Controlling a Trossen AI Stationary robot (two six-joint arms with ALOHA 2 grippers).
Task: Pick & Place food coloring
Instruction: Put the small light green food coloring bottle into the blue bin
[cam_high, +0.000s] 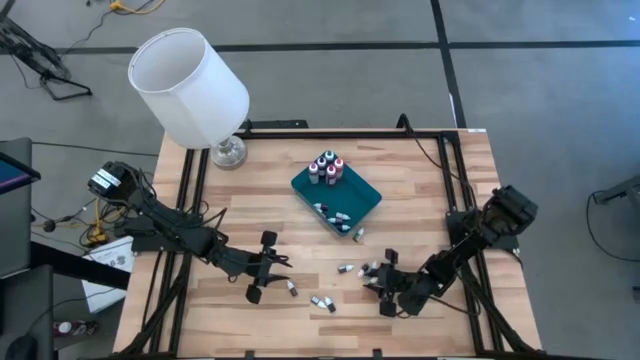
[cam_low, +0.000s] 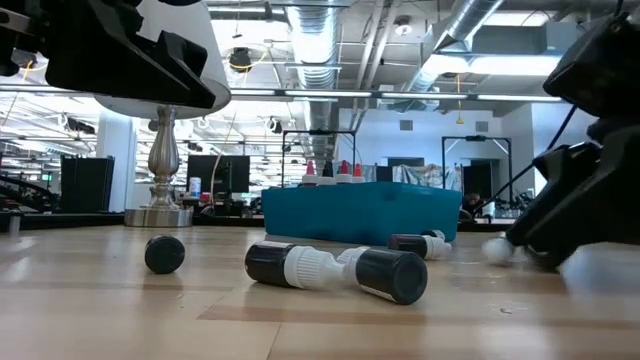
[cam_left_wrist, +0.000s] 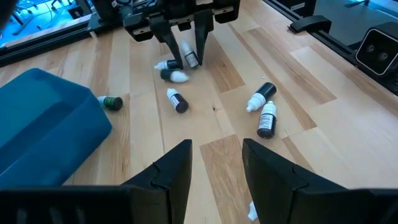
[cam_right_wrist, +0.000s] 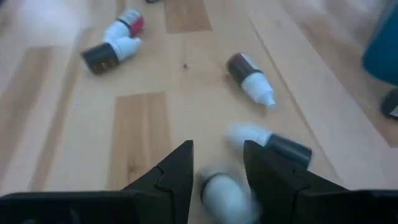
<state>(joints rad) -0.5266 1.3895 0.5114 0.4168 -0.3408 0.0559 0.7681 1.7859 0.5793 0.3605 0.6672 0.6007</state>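
Near the worktop's (cam_high: 420, 190) front edge, my right pincer (cam_right_wrist: 217, 163) is part open around what seems a bottle (cam_right_wrist: 219, 186); my left pincer (cam_left_wrist: 216, 163) hangs spread. Other bottles (cam_high: 322, 301) lie loose, some in the tray (cam_high: 366, 190).

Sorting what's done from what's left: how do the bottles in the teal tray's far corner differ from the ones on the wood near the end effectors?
The small dropper bottles clustered in the teal plastic tray stand upright, packed together; the loose dropper bottles on the wooden table lie on their sides, scattered singly or in pairs. Tray bottles show coloured tops from above; loose ones show dark bodies. The upright ones look bigger; only the lying ones have whitish caps.
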